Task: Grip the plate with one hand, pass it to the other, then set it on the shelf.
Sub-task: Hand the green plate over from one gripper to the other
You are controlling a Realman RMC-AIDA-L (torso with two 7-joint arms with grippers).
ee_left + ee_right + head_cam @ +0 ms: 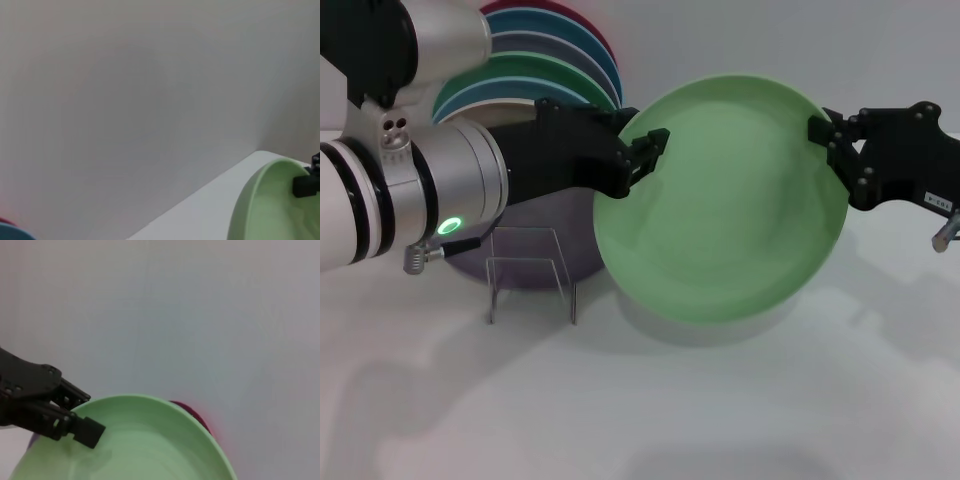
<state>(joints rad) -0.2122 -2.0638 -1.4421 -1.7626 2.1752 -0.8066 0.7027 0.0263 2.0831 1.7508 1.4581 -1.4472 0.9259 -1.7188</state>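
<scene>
Above the white table [740, 420], in mid-air between the two arms, the plate [720, 210] was held tilted, its pale green hollow turned toward the head camera and its lower edge hanging clear of the tabletop. Its surface was matte and smooth, round in outline, with a low raised rim. The left gripper [645, 155] was closing on the plate's rim at the robot's left side, one black finger lying over the inner face, as was also seen in the right wrist view [82, 427]. The right gripper [830, 135] was closed on the opposite rim, its black fingers pinching the edge; a fingertip was seen on the plate [272, 205] in the left wrist view. The left arm was stretched across from the left, its silver cylindrical forearm ending in a black wrist; the right arm was reached in from the right edge. The shelf [530, 275], a thin clear wire rack with a squared loop front, was stood on the table below the left arm, just beside the plate's lower left edge. Behind it a lilac plate [535, 235] was leaned, and a stack of coloured plates [545, 65] was fanned against the wall.
</scene>
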